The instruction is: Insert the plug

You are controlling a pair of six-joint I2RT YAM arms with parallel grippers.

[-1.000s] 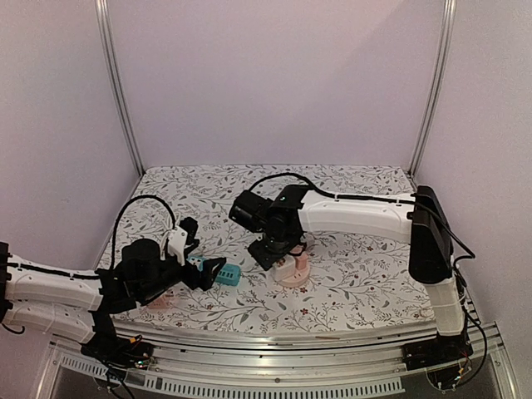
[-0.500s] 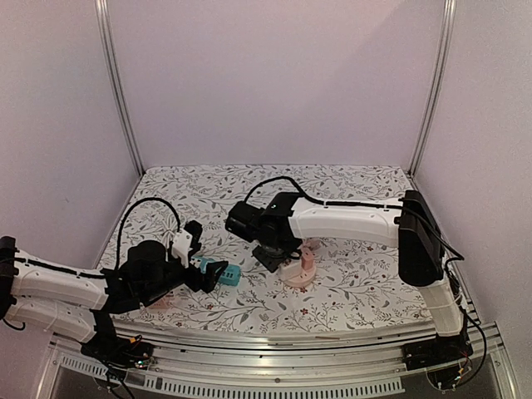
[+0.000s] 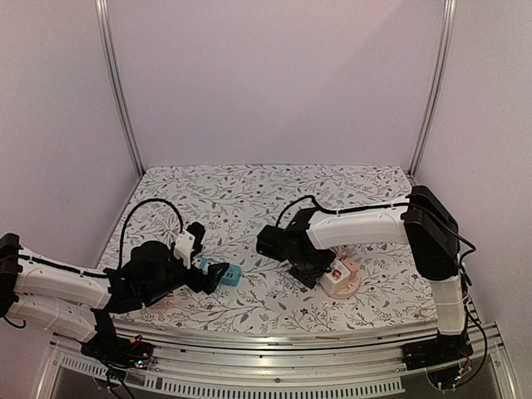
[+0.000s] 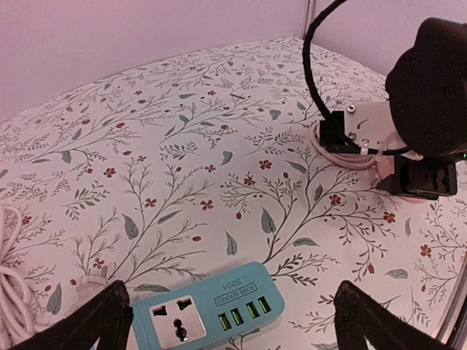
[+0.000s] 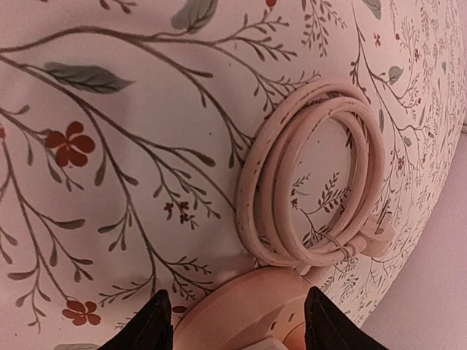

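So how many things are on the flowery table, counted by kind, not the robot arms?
Teal plastic power strip: 1
Pale cords: 2, a coiled cord and a loose cord
Pale round base with a white cube on it: 1
Total: 4

Soft, even pinkish light, faint shadows; right wrist view warps at edges.

Quantities: one teal power strip (image 4: 208, 295) with one universal socket (image 4: 177, 321) and four green USB ports (image 4: 235, 316); two plugs (image 5: 244, 317); two white cables, namely coiled cable (image 5: 314, 182) and loose cable (image 4: 11, 281); two arms, namely left arm (image 3: 58, 287) and right arm (image 3: 366, 226).
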